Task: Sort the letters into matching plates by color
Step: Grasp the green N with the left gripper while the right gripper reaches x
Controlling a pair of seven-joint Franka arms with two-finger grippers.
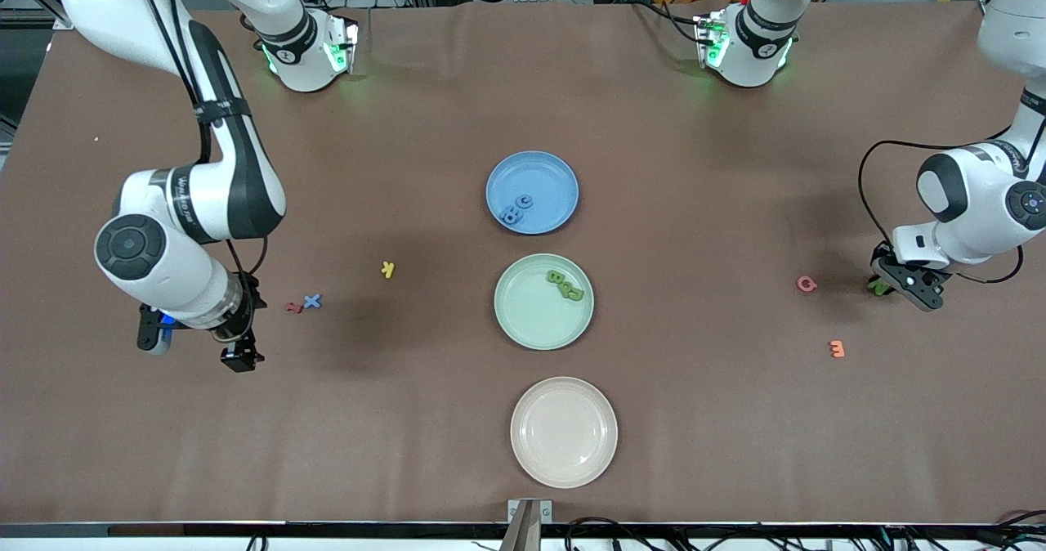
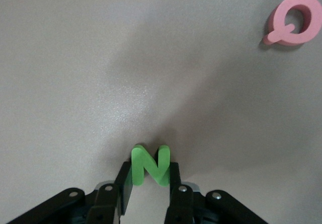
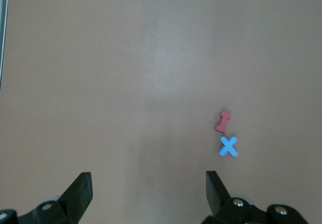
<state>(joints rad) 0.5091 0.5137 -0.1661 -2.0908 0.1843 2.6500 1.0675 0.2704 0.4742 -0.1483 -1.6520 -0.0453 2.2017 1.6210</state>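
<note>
A green N [image 2: 150,164] is pinched between the fingers of the left end effector [image 2: 149,183] near the edge of the surface at the left arm's end, with a pink Q [image 2: 293,20] lying close by and an orange letter [image 1: 836,348] nearer the front edge. The N is seen lying flat on the surface, gripped across its outer strokes, so the hold looks sound but shallow. It is judged that the letter should be raised straight up before any sideways travel, so that soft foam is not dragged or twisted out of the grip, and that the Q should be cleared on the way.

The green plate [image 1: 523,322], at the middle of the surface between the blue plate [image 1: 539,176] and a cream plate [image 1: 564,432], already holds green letters [image 1: 565,284] near its rim; a release over the bare part of the plate would be the safer choice. Two blue letters [image 1: 516,209] lie in the blue plate.

The right end effector [image 3: 148,191] is held spread wide and empty toward the right arm's end, where a blue X [image 3: 228,146] waits beside a red letter [image 3: 223,121], with a yellow Y [image 1: 388,269] apart.
</note>
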